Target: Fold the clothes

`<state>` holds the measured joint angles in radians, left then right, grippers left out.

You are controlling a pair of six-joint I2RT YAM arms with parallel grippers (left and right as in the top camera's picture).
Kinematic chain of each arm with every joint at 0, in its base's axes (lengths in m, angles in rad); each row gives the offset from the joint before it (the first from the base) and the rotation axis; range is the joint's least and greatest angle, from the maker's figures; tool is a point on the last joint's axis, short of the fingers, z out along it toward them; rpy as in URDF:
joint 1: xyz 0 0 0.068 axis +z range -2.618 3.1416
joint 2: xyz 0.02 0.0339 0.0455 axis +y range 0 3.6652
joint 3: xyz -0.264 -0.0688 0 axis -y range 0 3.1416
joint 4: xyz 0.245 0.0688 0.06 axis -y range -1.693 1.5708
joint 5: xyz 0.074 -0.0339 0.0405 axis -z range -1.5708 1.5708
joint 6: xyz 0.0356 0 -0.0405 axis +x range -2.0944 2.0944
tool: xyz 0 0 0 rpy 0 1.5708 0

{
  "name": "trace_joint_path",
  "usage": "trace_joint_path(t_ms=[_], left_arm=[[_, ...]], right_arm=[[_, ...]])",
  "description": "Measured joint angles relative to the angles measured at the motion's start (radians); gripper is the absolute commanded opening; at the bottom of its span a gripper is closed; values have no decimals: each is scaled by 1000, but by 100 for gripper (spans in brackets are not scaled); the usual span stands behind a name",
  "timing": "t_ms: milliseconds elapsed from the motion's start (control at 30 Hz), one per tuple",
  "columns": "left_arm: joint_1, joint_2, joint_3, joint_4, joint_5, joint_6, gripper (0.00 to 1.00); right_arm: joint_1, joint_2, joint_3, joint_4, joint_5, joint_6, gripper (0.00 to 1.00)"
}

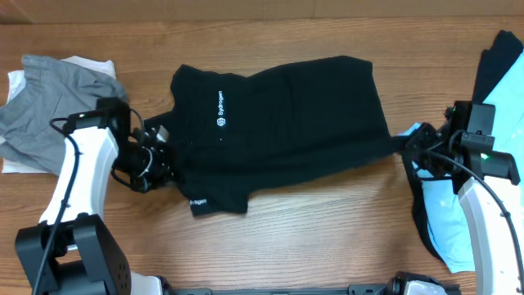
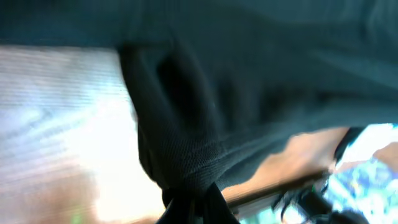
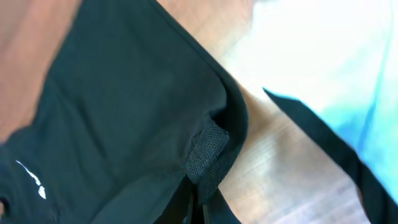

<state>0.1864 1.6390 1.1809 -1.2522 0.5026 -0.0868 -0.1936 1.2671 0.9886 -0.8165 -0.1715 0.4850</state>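
Note:
A black T-shirt [image 1: 286, 115] with small white logo text lies spread across the middle of the wooden table. My left gripper [image 1: 160, 156] is shut on its left edge; the left wrist view shows bunched black fabric [image 2: 186, 143] pinched between the fingers [image 2: 196, 202]. My right gripper [image 1: 407, 146] is shut on the shirt's right edge, which is pulled out to a point; the right wrist view shows the fabric [image 3: 124, 112] with its mesh inner hem held in the fingers [image 3: 199, 196].
A grey garment [image 1: 57, 106] over a white one [image 1: 16, 86] lies at the far left. A light blue garment [image 1: 454, 213] and a dark one [image 1: 499, 57] lie at the right, under the right arm; the light blue one shows in the right wrist view [image 3: 336, 56].

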Motion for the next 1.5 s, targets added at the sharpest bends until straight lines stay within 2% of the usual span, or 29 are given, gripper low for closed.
trace_joint_path(t_ms=[300, 467, 633, 767, 967, 1233, 1500], left_arm=[[12, 0, 0, 161, 87, -57, 4], [12, 0, 0, 173, 165, -68, 4], [12, 0, 0, 141, 207, -68, 4], [24, 0, 0, 137, 188, -68, 4], [132, 0, 0, 95, 174, -60, 4], [295, 0, 0, 77, 175, -10, 4], [344, 0, 23, 65, 187, 5, 4]], right_arm=[[0, 84, 0, 79, -1, -20, 4], [0, 135, 0, 91, -8, -36, 4], [-1, 115, 1, 16, -8, -41, 4], [-3, 60, 1, -111, -8, -39, 4], [-3, 30, 5, -257, -8, -40, 4], [-3, 30, 5, -323, -22, -41, 4], [78, 30, 5, -359, -31, -41, 4]])
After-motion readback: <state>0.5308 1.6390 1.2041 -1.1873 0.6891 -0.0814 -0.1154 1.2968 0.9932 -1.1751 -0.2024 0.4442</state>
